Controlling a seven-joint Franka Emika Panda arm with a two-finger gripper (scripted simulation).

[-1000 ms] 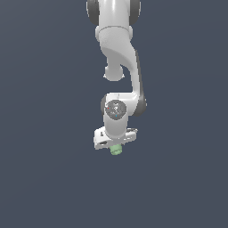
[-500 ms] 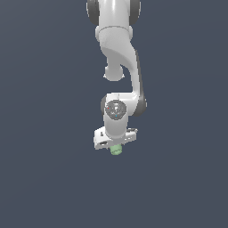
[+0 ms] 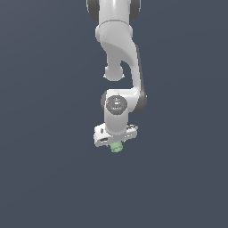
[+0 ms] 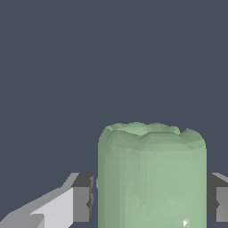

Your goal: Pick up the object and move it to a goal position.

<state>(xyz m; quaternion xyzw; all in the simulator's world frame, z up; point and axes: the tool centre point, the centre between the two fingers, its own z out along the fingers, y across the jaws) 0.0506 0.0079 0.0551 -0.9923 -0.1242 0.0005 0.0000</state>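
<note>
The object [image 3: 116,148] is a small pale green stubby cylinder sticking out just below the white gripper [image 3: 116,143] in the exterior view, held in the air over the dark grey ground. In the wrist view the object [image 4: 151,173] fills the space between the two dark fingertips [image 4: 83,198], and the gripper [image 4: 150,202] is shut on its sides. The object's upper part is hidden behind the gripper body in the exterior view.
The white arm [image 3: 120,53] reaches down from the top of the exterior view. A plain dark grey ground [image 3: 44,178] lies all around, with no other object showing.
</note>
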